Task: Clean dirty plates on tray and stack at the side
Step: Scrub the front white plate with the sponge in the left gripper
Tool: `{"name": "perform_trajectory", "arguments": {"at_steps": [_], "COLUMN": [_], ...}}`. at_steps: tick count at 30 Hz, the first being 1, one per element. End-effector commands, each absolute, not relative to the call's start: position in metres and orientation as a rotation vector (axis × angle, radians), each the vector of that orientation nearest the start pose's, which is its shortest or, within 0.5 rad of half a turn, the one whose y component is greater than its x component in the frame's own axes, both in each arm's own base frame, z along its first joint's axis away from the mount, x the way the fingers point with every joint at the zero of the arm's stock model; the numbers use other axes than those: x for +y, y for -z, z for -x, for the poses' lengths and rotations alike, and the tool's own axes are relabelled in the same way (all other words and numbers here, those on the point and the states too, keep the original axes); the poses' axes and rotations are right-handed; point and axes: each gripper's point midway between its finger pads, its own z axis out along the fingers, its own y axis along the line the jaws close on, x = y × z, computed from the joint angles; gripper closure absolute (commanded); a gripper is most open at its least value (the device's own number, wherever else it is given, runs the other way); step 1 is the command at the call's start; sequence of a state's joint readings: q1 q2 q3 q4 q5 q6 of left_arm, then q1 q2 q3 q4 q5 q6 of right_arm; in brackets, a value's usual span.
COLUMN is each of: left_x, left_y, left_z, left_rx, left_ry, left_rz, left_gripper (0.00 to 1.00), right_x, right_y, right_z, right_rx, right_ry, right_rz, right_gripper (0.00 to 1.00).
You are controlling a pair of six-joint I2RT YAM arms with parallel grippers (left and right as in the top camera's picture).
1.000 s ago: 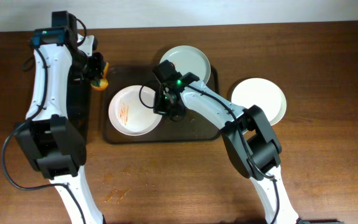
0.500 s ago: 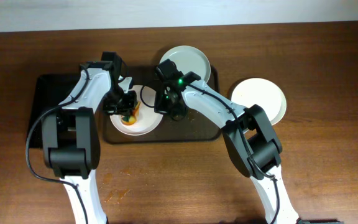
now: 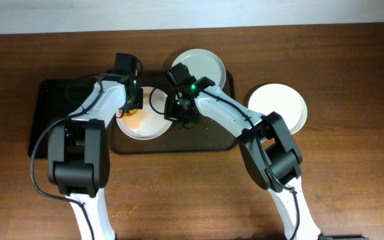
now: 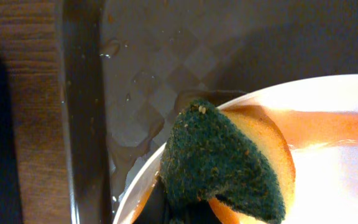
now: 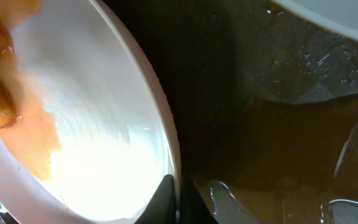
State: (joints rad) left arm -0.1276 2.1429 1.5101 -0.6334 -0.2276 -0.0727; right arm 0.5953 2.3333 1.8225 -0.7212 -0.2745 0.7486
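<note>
The dirty plate lies on the left half of the dark-brown tray, smeared with orange sauce. My left gripper is shut on a green-and-orange sponge and presses it onto this plate near its back-left rim. My right gripper is shut on the plate's right rim, one finger on each side. A second plate sits at the tray's back right. A third plate lies on the table to the right of the tray.
A smaller black tray lies left of the brown tray, under the left arm. The brown tray's floor is wet. Sauce spots mark the table at the front left.
My left arm swung right from the black tray with the sponge, set it on the dirty plate and slid it toward the back-left rim. The sauce streaks are now smeared. The right gripper held still.
</note>
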Motion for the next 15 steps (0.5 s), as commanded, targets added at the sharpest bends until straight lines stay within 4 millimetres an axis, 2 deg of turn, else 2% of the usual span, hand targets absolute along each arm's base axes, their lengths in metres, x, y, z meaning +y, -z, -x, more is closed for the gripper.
{"name": "perform_trajectory", "arguments": {"at_steps": [1,3,5,7,10,11,13,14,15], "left_x": [-0.037,-0.083,-0.111,-0.129,-0.126,-0.120,-0.087,-0.065,-0.057], "left_y": [0.033,0.034,0.024,0.008,0.008,0.011,0.020,0.020,0.018], "left_z": [-0.429,-0.403,-0.388,-0.379,-0.381,-0.384,-0.406,-0.428,-0.440], "left_rx": [2.985,3.031,3.007,2.948,2.955,2.982,3.046,3.006,2.966], "left_ry": [-0.196,0.164,0.434,0.624,0.599,0.535,0.195,-0.029,-0.109], "left_rz": [-0.303,-0.566,-0.730,-0.864,-0.861,-0.818,-0.562,-0.383,-0.313], "left_gripper": [0.99,0.99,0.99,0.99,0.99,0.99,0.99,0.99,0.99], "right_x": [0.327,0.327,0.327,0.327,0.327,0.327,0.327,0.327,0.327], "right_y": [-0.006,-0.006,-0.006,-0.006,-0.006,-0.006,-0.006,-0.006,-0.006], "right_z": [-0.411,-0.411,-0.411,-0.411,-0.411,-0.411,-0.411,-0.411,-0.411], "right_rx": [2.984,2.984,2.984,2.984,2.984,2.984,2.984,2.984,2.984], "right_ry": [-0.604,-0.604,-0.604,-0.604,-0.604,-0.604,-0.604,-0.604,-0.604], "right_rz": [-0.161,-0.160,-0.154,-0.154,-0.154,-0.154,-0.154,-0.154,-0.154], "right_gripper": [0.96,0.96,0.96,0.96,0.96,0.96,0.96,0.96,0.96]}}
